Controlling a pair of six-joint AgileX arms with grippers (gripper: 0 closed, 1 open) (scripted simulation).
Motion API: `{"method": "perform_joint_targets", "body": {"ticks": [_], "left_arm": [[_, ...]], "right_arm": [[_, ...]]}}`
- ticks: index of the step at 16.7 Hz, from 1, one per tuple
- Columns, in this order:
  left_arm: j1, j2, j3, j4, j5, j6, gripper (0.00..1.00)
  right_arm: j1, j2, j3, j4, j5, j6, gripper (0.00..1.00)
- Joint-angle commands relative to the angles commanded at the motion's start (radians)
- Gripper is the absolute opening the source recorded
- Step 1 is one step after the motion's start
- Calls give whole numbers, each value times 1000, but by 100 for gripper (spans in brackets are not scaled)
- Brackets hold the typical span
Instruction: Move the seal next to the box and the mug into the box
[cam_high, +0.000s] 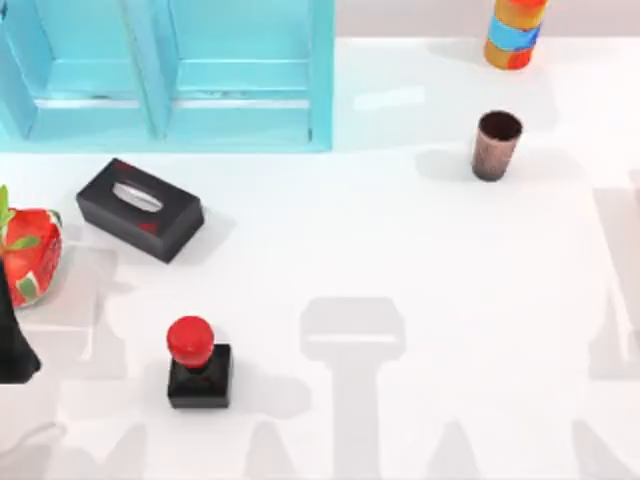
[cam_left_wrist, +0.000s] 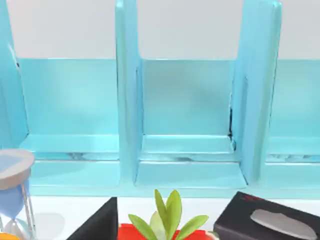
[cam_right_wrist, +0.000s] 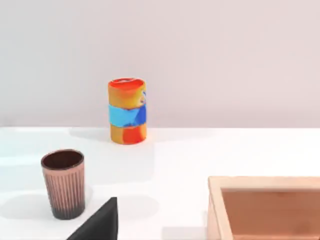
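Observation:
The seal (cam_high: 198, 362), a black square block with a glossy red knob, stands upright near the table's front left. Far across at the back right stands the mug (cam_high: 496, 145), brown and ribbed with a dark inside; it shows too in the right wrist view (cam_right_wrist: 64, 182). The box (cam_right_wrist: 265, 207), pale wood and open-topped, lies on the table in the right wrist view, apart from the mug. My left arm (cam_high: 15, 340) is a dark shape at the table's left edge, away from the seal. A dark corner of each gripper shows in its wrist view: left gripper (cam_left_wrist: 100, 222), right gripper (cam_right_wrist: 100, 222).
A teal shelf (cam_high: 170, 75) spans the back left. A flat black tissue box (cam_high: 140, 208) lies in front of it, and a red strawberry-like thing with green leaves (cam_high: 30, 255) sits at the left edge. An orange-and-blue striped cylinder (cam_high: 515, 30) stands behind the mug. An hourglass (cam_left_wrist: 12, 195) stands by the shelf.

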Motion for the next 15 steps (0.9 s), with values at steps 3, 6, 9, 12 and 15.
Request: {"method": "perform_joint_targets", "body": {"ticks": [3,6,9,12,15], "left_arm": [[0,0,0,0,0,0,100],[0,0,0,0,0,0,100],[0,0,0,0,0,0,100],[0,0,0,0,0,0,100],[0,0,0,0,0,0,100]], "right_arm": [[5,7,8,-6,-1,3,100],[54,89,93,-67,-12,34,100],[150,256,274,-189,-32,95,100],[278,490,547,-354,-55,180,100],[421,772,891,-546,-72,284,100]]}}
